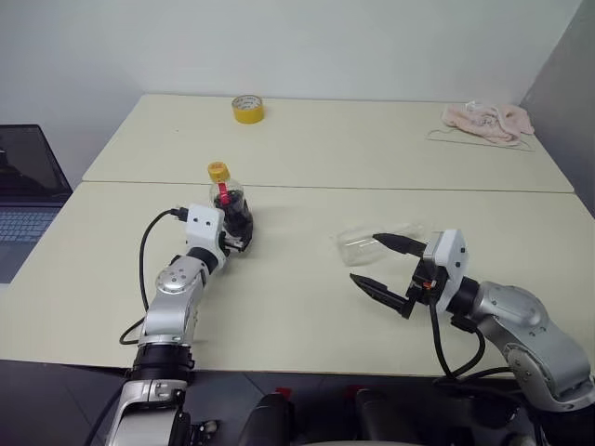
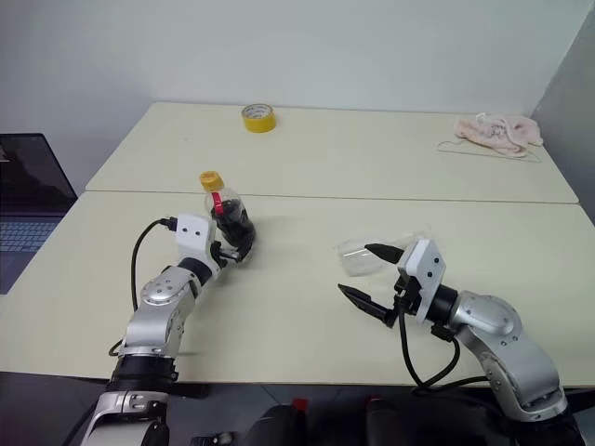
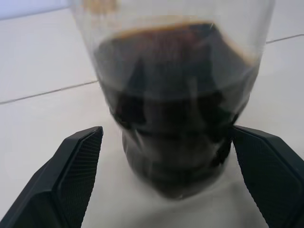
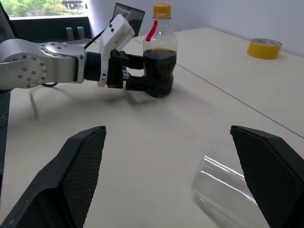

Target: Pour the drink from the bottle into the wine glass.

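Bottle (image 1: 230, 202) stands upright on the near table (image 1: 279, 307), just this side of the seam where the two cream tabletops meet, on the robot's left. Cap is yellow-orange, a red strip hangs at the neck, and the drink (image 3: 173, 118) fills the squat body to about the shoulder, dark brown with a thin foamy line on top. Left gripper (image 1: 237, 232) sits level at the bottle's lower body with one black finger on each side; jaws stand wide, and in the left wrist view a gap shows between the left finger (image 3: 71, 175) and the plastic, so nothing is clamped.

Wine glass (image 1: 372, 243) lies on its side on the same table, to the robot's right and well apart from the bottle, clear and hard to read; stem and foot cannot be made out. Right gripper (image 1: 386, 265) is level, pointing toward the left, fingers spread and empty, upper finger just over the glass bowl.

Bare tabletop lies between bottle and glass, and more between both and the front edge. On the far table: yellow tape roll (image 1: 247, 109) near the back edge, pink cloth (image 1: 488, 121) toward the right corner. Laptop (image 1: 23, 186) sits off the left edge.
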Tool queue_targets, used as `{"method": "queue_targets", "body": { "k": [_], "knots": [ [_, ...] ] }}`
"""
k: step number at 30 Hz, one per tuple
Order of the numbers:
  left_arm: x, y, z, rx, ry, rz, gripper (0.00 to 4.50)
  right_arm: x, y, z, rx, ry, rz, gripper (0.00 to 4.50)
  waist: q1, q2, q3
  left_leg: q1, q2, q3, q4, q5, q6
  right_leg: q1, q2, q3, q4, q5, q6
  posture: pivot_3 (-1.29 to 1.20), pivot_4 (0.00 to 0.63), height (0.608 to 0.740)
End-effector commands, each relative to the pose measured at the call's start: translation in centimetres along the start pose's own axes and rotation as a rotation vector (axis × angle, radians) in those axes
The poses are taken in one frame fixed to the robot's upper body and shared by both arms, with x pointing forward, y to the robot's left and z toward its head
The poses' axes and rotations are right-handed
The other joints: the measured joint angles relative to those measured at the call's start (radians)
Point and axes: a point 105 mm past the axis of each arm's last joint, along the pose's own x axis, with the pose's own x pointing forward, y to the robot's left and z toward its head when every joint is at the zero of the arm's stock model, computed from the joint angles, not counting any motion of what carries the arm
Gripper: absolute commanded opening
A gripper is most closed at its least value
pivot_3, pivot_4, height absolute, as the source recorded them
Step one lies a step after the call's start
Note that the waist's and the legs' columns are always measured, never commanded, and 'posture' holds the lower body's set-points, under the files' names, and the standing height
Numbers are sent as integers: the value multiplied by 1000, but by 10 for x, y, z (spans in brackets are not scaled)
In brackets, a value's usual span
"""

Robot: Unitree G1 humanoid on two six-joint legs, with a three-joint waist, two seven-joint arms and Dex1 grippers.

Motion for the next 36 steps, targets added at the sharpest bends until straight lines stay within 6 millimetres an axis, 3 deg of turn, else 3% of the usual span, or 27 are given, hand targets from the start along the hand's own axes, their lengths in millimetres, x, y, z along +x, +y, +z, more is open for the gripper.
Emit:
{"method": "queue_targets", "body": {
  "k": [1, 12, 17, 22, 28, 33, 36],
  "knots": [
    [6, -2, 15, 10, -59, -5, 4500, 3, 2, 14, -38, -41, 21, 4482, 0, 0, 0, 0, 0, 0, 0, 1, -3, 0, 0, 0, 0, 0, 0, 0, 150, 740],
    [17, -2, 24, 11, -99, 4, 4500, 13, 1, 20, -57, -64, 35, 4482, 0, 0, 0, 0, 0, 0, 0, 2, -3, 0, 0, 0, 0, 0, 0, 0, 150, 740],
    [17, -12, 22, 53, -88, -50, 3001, 18, 0, 26, -65, -76, 37, 4500, -1, 0, 0, 0, 0, -1, 0, 2, -3, 0, 0, -1, 0, 0, 0, 0, 150, 740],
    [10, -21, 18, 46, -73, -91, 2177, 24, -10, 40, -43, -112, -17, 4500, -1, 0, 0, 0, 0, -1, 0, 2, -3, 0, 0, 0, 0, 0, 0, 0, 150, 740],
    [-5, -45, 27, 78, -70, -151, 1935, 33, -23, 52, -5, -92, -98, 4500, -2, 0, 0, 0, 0, -1, 0, 2, -3, -1, 0, 0, 1, 0, 0, 0, 150, 740],
    [-14, -66, 43, 120, -85, -159, 1822, 48, -21, 72, 41, -142, -80, 4500, -1, 0, 0, -1, 0, -1, 0, 2, -3, -1, 0, 0, 1, 0, 0, 0, 150, 740],
    [-15, -76, 51, 144, -105, -155, 1814, 64, -23, 68, 96, -98, -94, 4500, -2, 0, 0, -1, 0, -1, 0, 2, -3, -2, 0, 0, 1, 0, 0, 0, 150, 740]
  ]
}}
